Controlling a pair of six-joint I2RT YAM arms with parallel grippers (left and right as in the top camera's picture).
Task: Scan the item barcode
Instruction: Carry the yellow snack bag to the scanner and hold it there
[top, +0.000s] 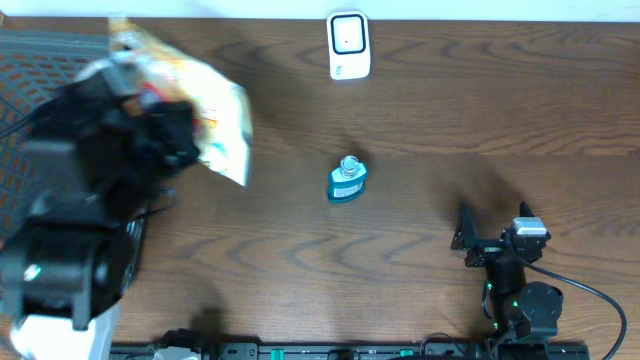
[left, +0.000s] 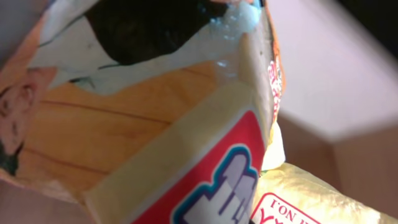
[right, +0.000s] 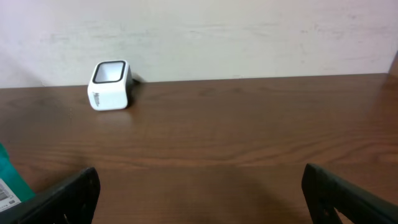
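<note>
- Two hands: left hand (top: 180, 140), right hand (top: 493, 222).
- One orange and pale yellow packet (left: 311, 199).
- One white scanner (top: 349, 45).
- One teal bottle (top: 347, 180).
- One grey basket (top: 35, 60).
- One wooden surface (top: 400, 260).

Orange-yellow snack bag (top: 215, 118), white scanner (top: 348, 45), teal bottle (top: 347, 181), dark wood-grain table (top: 430, 120)

teal bottle (top: 347, 181): mid-table | grey mesh basket (top: 30, 62): far left | wooden table (top: 450, 110)
</note>
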